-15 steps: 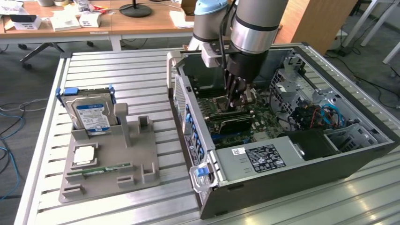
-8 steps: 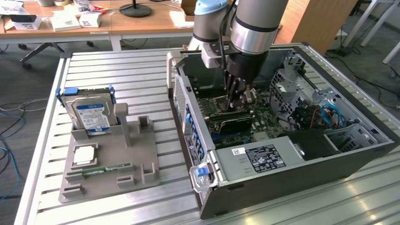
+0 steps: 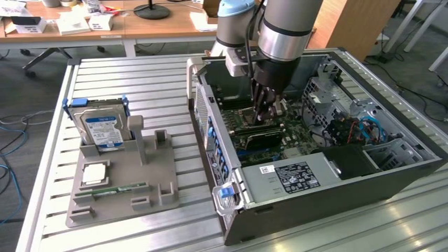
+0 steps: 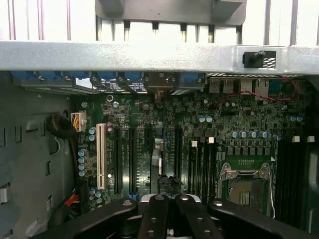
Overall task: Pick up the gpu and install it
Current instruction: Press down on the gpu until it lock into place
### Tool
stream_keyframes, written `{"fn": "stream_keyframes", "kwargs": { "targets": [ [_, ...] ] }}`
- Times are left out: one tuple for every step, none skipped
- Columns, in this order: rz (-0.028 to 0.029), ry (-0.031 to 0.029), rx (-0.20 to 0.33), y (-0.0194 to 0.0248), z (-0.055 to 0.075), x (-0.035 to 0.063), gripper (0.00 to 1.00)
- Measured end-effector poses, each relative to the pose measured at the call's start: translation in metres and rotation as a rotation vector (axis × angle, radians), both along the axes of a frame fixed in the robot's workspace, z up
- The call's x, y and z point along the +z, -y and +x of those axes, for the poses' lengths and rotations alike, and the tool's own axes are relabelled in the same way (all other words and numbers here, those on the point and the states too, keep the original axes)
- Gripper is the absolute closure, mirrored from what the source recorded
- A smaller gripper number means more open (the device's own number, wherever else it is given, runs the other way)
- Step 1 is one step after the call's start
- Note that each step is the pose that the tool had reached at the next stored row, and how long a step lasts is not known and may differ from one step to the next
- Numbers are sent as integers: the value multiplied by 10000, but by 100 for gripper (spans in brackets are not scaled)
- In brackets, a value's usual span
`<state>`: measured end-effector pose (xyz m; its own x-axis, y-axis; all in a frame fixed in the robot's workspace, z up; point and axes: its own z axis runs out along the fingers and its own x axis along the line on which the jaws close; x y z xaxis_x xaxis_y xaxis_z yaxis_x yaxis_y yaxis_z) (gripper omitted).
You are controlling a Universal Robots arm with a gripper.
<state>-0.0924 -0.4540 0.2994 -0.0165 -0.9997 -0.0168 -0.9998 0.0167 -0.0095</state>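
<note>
Item: my claw (image 4: 169, 211), fingers together over the motherboard (image 4: 199, 144); gpu (image 3: 260, 137) risks tilting in its slot if pressed unevenly.

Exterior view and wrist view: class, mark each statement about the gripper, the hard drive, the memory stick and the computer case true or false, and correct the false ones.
1. The gripper is inside the open computer case, over the motherboard. True.
2. The hard drive lies inside the case. False: it stands upright in the grey holder, outside the case on the exterior view's left.
3. The gripper's fingers are spread wide. False: they are shut.
4. A green memory stick lies on the grey holder. True.
5. The case rests on a wooden desk. False: it rests on a slatted metal table.
</note>
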Motion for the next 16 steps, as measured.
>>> {"fn": "stream_keyframes", "kwargs": {
  "targets": [
    [1,0,-1,0,0,-4,89],
    [-1,-1,0,0,0,-6,89],
    [-3,-2,0,0,0,-6,89],
    [-4,-3,0,0,-1,-6,89],
    [-3,-3,0,0,-1,-6,89],
    [-3,-2,0,0,0,-6,89],
    [-3,-2,0,0,0,-6,89],
    [-3,-2,0,0,0,-8,89],
    [3,1,0,0,0,-17,89],
    [1,0,0,0,0,-26,89],
    [-2,-1,0,0,0,-31,89],
    [-2,-1,0,0,0,-37,89],
    [-3,-2,0,0,-1,-40,89],
    [-4,-3,0,0,-1,-43,89],
    [-4,-3,0,0,-1,-43,89],
    [-4,-3,-1,0,-1,-43,89]
  ]
}}
